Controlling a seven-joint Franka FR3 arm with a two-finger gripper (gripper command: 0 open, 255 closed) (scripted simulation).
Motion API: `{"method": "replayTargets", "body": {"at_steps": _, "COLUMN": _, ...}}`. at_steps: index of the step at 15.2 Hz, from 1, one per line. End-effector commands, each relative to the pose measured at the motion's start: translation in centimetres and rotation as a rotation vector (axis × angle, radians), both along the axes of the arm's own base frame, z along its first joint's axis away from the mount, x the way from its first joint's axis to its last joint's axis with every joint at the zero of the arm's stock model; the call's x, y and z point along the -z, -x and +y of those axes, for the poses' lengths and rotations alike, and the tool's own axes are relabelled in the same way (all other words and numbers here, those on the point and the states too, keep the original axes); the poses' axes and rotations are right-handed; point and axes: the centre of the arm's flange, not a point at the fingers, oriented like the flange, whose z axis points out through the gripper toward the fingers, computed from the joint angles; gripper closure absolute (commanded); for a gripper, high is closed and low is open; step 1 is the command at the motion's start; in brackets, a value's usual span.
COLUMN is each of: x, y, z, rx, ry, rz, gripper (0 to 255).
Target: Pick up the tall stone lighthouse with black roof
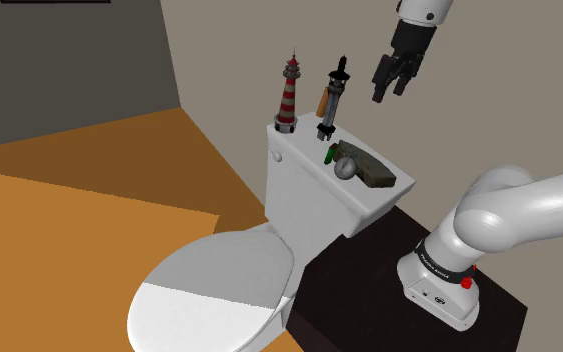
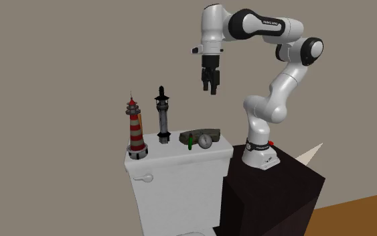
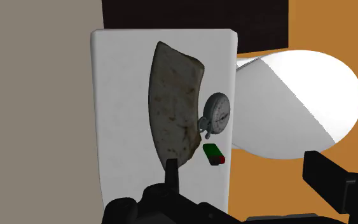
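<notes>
Nothing in the pick-up is done: nothing is lifted and nothing is touched. The toilet stands against the dark stand, and all the small things sit on the flat lid of its tank. The white arm arches up from the stand and hangs its hand over the tank, well clear of the lid.

The tall grey lighthouse with the black roof, the thing to be picked up, stands upright near the middle of the lid. A red-and-white striped lighthouse stands near it at the end farther from the arm. On the arm's side lie a flat mottled slab and a round pocket watch just beside the slab's edge. Near these is a small green and red thing, too small to name.

In the second exterior view the hand hangs over the slab and watch, not over the grey lighthouse. It is off to one side of the tower and roughly level with its roof. By my judgement the whole job is left: carry the hand across, bring it around the slender tower without knocking the striped neighbour, close, and lift.

The jaws point downward and stand apart. In the shoulder view the two black tips show wall between them. They hold nothing and touch nothing. The gap looks moderate rather than wide, and I judge it enough for so thin a tower.
</notes>
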Motion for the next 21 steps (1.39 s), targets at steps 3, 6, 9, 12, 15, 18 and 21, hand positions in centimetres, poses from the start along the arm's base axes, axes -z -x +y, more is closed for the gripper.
{"method": "replayTargets", "body": {"at_steps": 3, "x": 0.4, "y": -2.0, "z": -0.9, "rx": 0.026, "ry": -0.009, "rz": -0.029, "gripper": 0}}
{"method": "replayTargets", "body": {"at_steps": 6, "x": 0.9, "y": -5.1, "z": -2.4, "rx": 0.065, "ry": -0.021, "rz": -0.071, "gripper": 0}}
{"method": "replayTargets", "body": {"at_steps": 9, "x": 1.3, "y": -8.0, "z": -4.0, "rx": 0.104, "ry": -0.034, "rz": -0.114, "gripper": 0}}
{"method": "replayTargets", "body": {"at_steps": 12, "x": 1.5, "y": -11.0, "z": -5.7, "rx": 0.143, "ry": -0.047, "rz": -0.157, "gripper": 0}}
{"method": "replayTargets", "body": {"at_steps": 15, "x": 1.7, "y": -13.8, "z": -7.5, "rx": 0.181, "ry": -0.06, "rz": -0.2, "gripper": 0}}
{"method": "replayTargets", "body": {"at_steps": 18, "x": 1.8, "y": -15.8, "z": -8.9, "rx": 0.209, "ry": -0.069, "rz": -0.23, "gripper": 0}}
{"method": "replayTargets", "body": {"at_steps": 21, "x": 3.4, "y": -15.8, "z": -8.9, "rx": 0.209, "ry": -0.069, "rz": -0.23, "gripper": 0}}
